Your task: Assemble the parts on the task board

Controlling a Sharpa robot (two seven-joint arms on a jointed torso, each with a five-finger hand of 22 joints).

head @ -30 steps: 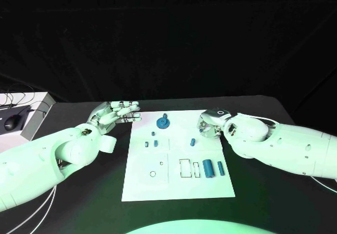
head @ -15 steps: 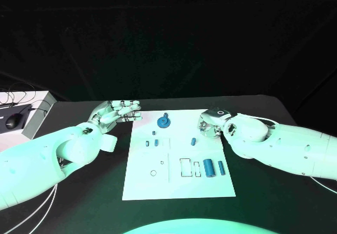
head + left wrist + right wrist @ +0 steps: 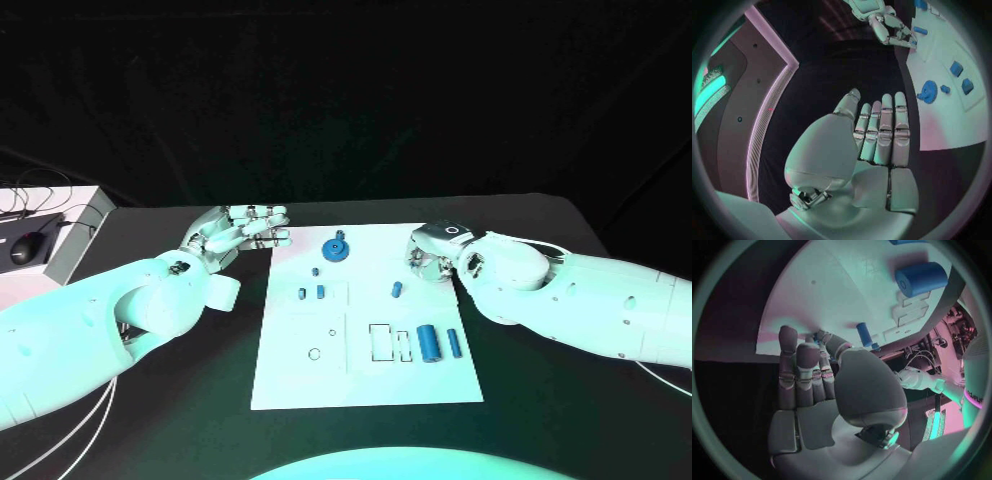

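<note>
1. Your left hand (image 3: 235, 232) hovered above the black table (image 3: 548, 400) just beside the far left corner of the white rectangular task board (image 3: 289, 385), fingers straight and side by side, holding nothing.
2. Your right hand (image 3: 437, 258) hovered at the board's far right edge, fingers curled and nearly closed, tips near a small blue peg (image 3: 397, 290).
3. On the board you had a round blue gear-like part (image 3: 335, 250) near the far edge, two small blue blocks (image 3: 310, 293) below it, and a thick blue cylinder (image 3: 428, 344) with a slim blue bar (image 3: 453, 343) beside it.
4. A white box (image 3: 69, 235) with a dark mouse (image 3: 26, 250) stood off your left side; black curtain hung behind.
</note>
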